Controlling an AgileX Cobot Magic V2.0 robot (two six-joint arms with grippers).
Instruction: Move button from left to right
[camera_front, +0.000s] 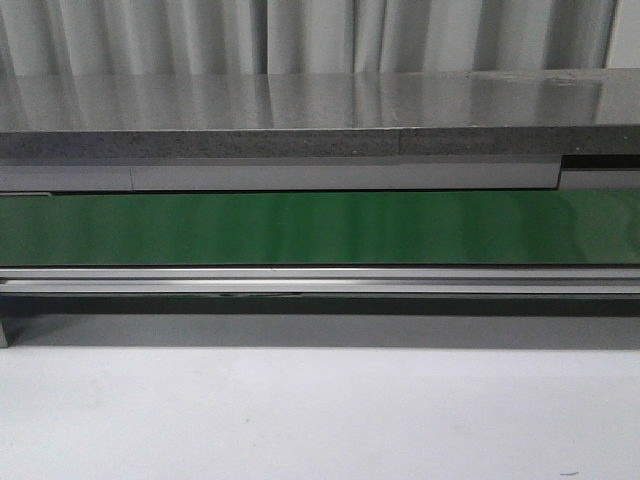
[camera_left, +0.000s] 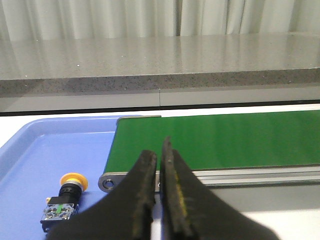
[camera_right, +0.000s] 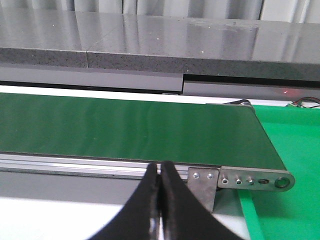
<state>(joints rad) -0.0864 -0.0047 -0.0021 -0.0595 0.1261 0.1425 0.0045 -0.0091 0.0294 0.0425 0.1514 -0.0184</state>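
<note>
The button (camera_left: 64, 201), with a yellow-orange round head, black body and silver-flecked block, lies on its side in a blue tray (camera_left: 35, 155), seen only in the left wrist view. My left gripper (camera_left: 159, 155) is shut and empty, a little way to the side of the button, over the end of the green conveyor belt (camera_left: 215, 140). My right gripper (camera_right: 160, 167) is shut on nothing, near the other end of the belt (camera_right: 125, 130). Neither gripper nor the button shows in the front view.
The green belt (camera_front: 320, 228) runs across the front view behind a metal rail (camera_front: 320, 280). A grey stone counter (camera_front: 320, 110) lies behind it. A green tray (camera_right: 285, 150) sits past the belt's right end roller (camera_right: 282, 182). White tabletop (camera_front: 320, 420) lies in front.
</note>
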